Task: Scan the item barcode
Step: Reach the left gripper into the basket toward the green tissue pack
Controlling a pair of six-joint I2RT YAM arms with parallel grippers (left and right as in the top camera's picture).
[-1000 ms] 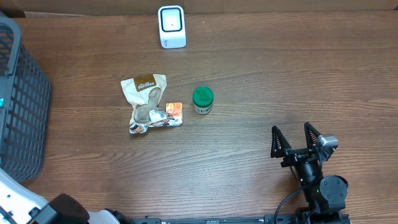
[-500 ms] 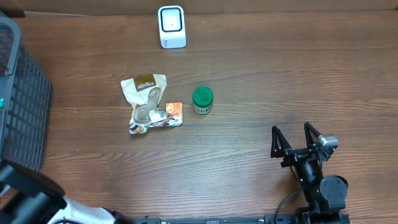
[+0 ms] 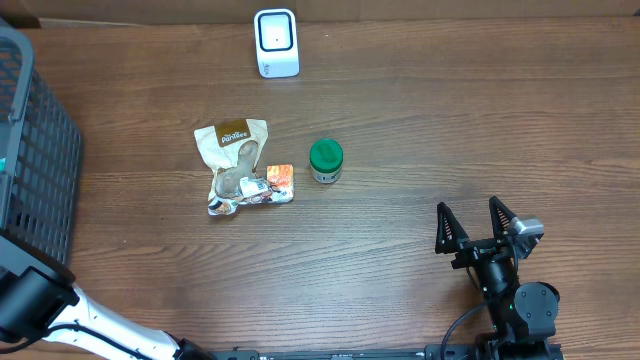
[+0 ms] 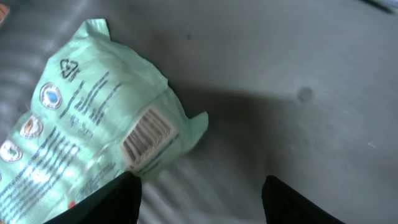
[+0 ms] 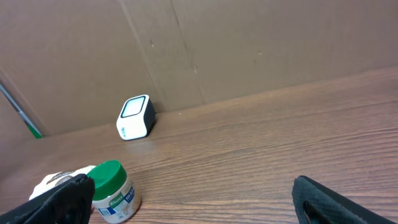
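Note:
A mint-green packet (image 4: 81,124) with a printed barcode (image 4: 146,134) lies on a grey surface in the left wrist view. My left gripper (image 4: 202,183) hovers over it, open. Its left finger (image 4: 106,202) overlaps the packet's lower edge and nothing sits between the fingers. In the overhead view the left arm (image 3: 35,305) shows, at the bottom left beside the basket. The white scanner (image 3: 276,42) stands at the table's far edge. My right gripper (image 3: 468,208) rests open and empty at the lower right.
A dark mesh basket (image 3: 35,160) fills the left edge. A brown snack bag (image 3: 235,165) and a green-lidded jar (image 3: 326,160) lie mid-table, the jar (image 5: 112,190) also low left in the right wrist view. A cardboard wall (image 5: 249,43) backs the table.
The left arm has come down at the bottom left corner toward the basket. The right arm and the table items have not moved.

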